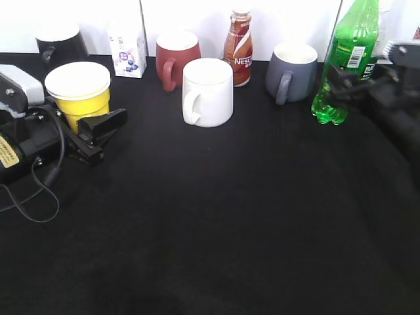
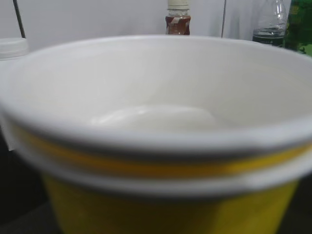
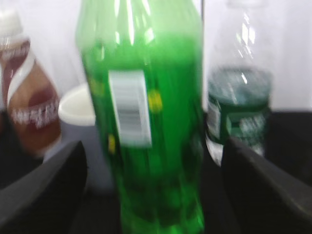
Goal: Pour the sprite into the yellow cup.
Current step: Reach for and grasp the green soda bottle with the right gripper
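Observation:
The yellow cup (image 1: 79, 98) stands upright at the far left, with a white rim and inside. It fills the left wrist view (image 2: 156, 204) and looks empty. My left gripper (image 1: 98, 134) has its black fingers at the cup's base; the wrist view hides the jaws, so I cannot tell whether they press on it. The sprite (image 1: 348, 59) stands at the back right, leaning slightly. My right gripper (image 1: 338, 79) is open, one finger on each side of the bottle (image 3: 146, 122), with gaps showing on both sides.
A white mug (image 1: 207, 92), a red mug (image 1: 177, 58), a grey mug (image 1: 292, 72) and a brown Nestle bottle (image 1: 239, 49) stand along the back. A black mug (image 1: 61, 42) and a small carton (image 1: 128, 56) are back left. A clear water bottle (image 3: 239, 107) stands behind the sprite.

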